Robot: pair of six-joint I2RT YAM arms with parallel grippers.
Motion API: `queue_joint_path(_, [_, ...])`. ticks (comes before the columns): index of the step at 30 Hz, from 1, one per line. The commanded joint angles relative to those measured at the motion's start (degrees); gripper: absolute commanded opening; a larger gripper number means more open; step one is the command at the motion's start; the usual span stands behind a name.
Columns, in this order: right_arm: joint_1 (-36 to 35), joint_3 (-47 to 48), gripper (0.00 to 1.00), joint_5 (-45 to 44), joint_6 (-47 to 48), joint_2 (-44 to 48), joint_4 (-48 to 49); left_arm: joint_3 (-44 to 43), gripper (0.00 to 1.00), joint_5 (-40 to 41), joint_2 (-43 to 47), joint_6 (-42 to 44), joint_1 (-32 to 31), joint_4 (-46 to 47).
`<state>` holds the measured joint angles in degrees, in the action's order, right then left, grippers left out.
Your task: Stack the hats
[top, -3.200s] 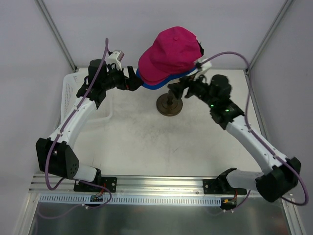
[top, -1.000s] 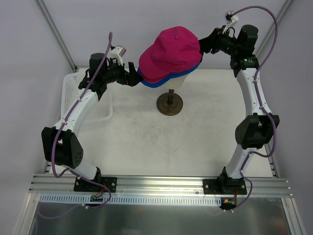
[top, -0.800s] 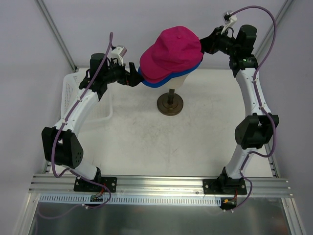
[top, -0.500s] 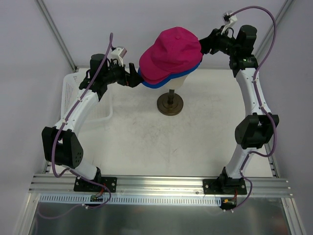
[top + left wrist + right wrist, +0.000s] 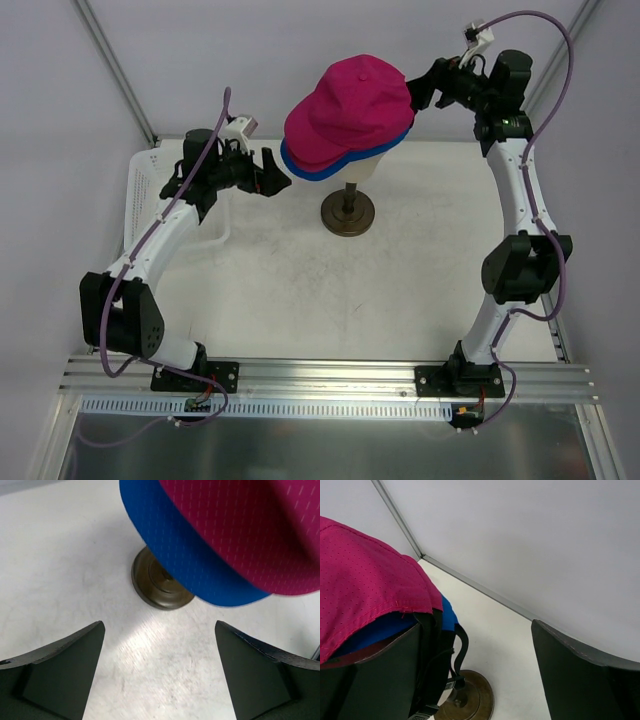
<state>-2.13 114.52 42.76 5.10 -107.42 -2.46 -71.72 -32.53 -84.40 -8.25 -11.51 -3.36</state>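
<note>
A magenta hat (image 5: 350, 105) sits on top of a royal blue hat (image 5: 318, 170) on the cream mannequin head (image 5: 366, 166); a second magenta hat does not show. My left gripper (image 5: 276, 181) is open and empty, just left of and below the blue brim, apart from it. In the left wrist view the blue brim (image 5: 185, 555) and magenta brim (image 5: 250, 525) hang above my open gripper (image 5: 159, 625). My right gripper (image 5: 420, 92) is open at the hats' back right. In its view (image 5: 476, 625) the magenta hat (image 5: 365, 575), blue edge (image 5: 447, 615) and black strap (image 5: 462, 645) lie by the left finger (image 5: 375, 680).
The mannequin's dark round stand base (image 5: 347, 213) stands on the white table under the hats; it also shows in the left wrist view (image 5: 160, 587) and the right wrist view (image 5: 470, 700). A white perforated basket (image 5: 145, 190) lies at the left, under the left arm. Enclosure walls stand close behind.
My left gripper has drawn back down and away from the hat brims, where it was touching them. The right gripper has moved from the right side of the hats to their back right. The hats have not moved.
</note>
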Motion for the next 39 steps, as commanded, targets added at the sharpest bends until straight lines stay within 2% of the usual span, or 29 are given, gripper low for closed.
queue_joint_path(1, [0.81,3.95,0.9,-1.19,-0.44,3.26,1.49,3.25,0.95,-1.3,5.37,1.39,0.52,0.81])
queue_joint_path(5, [1.78,5.1,1.0,-3.82,-1.59,4.23,2.11,6.68,0.98,-1.4,9.77,3.41,0.52,0.72])
queue_joint_path(11, [4.5,5.98,1.0,-7.34,-2.03,6.69,3.78,11.34,0.99,-0.34,16.37,3.95,0.61,-3.84])
queue_joint_path(15, [7.22,5.81,0.99,-9.89,-1.68,10.28,3.34,9.07,0.99,2.82,17.17,4.38,1.05,-14.46])
queue_joint_path(16, [8.88,5.54,0.99,-10.59,-1.33,11.17,2.73,8.36,0.99,5.44,16.99,5.34,1.05,-20.06])
queue_joint_path(20, [13.36,0.72,1.0,-11.47,2.53,17.75,-4.29,6.42,0.99,13.61,16.46,7.45,1.22,-30.54])
queue_joint_path(21, [13.99,-0.77,1.0,-11.21,6.02,19.33,-8.83,5.81,0.99,14.42,16.37,7.72,1.4,-32.05])
queue_joint_path(24, [14.79,-7.97,1.0,-11.91,13.24,26.8,-19.2,5.46,0.99,15.74,16.99,7.72,1.75,-35.31])
queue_joint_path(25, [14.87,-14.87,1.0,-12.35,15.61,31.87,-20.29,5.37,0.99,16.44,17.6,7.46,1.75,-35.66])
queue_joint_path(28, [15.14,-27.81,1.0,-13.14,18.0,40.76,-21.36,3.97,0.99,21.36,18.3,5.27,1.75,-35.76])
queue_joint_path(29, [15.14,-35.86,0.99,-12.97,18.27,46.1,-21.53,3.7,0.99,22.68,18.39,5.0,1.75,-35.93])
queue_joint_path(32, [15.14,-48.45,1.0,-14.02,17.23,54.2,-23.64,3.43,0.99,26.81,20.58,4.82,2.54,-35.67])
queue_joint_path(36, [15.05,-59.29,1.0,-14.2,16.34,61.95,-23.03,3.17,0.99,30.07,23.22,5.7,3.86,-35.76])
queue_joint_path(39, [14.79,-61.6,1.0,-14.46,15.9,63.47,-23.12,3.69,0.99,31.65,25.68,6.14,5.96,-35.76])
